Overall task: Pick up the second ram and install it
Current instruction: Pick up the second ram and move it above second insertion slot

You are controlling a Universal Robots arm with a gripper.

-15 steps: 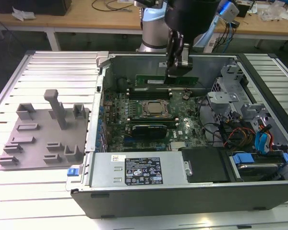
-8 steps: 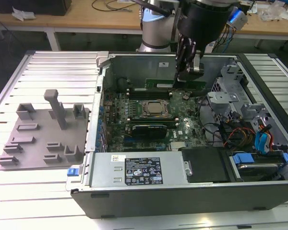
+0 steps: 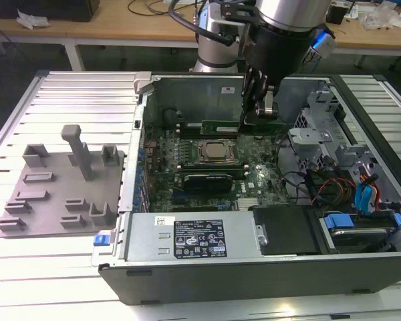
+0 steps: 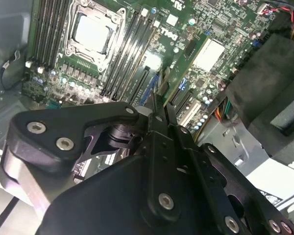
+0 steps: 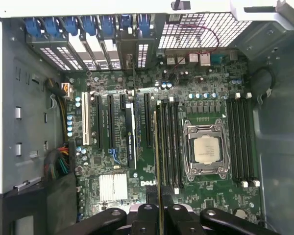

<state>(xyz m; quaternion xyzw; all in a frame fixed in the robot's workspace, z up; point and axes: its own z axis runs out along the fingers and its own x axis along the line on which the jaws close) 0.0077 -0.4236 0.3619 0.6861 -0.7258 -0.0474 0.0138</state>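
Jaws: closed, gripping second ram [image 3: 220, 126] edge-down | Position: hovering over memory slots [image 5: 172, 142] beside CPU socket [image 3: 217, 151], near side | Technique: judging best keeping stick parallel to slot, matching notch, pressing evenly

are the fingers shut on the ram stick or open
Shut on it: in the first wrist view the fingers pinch the ram stick, edge-on over the motherboard. Whether it sits in a slot, cannot tell.
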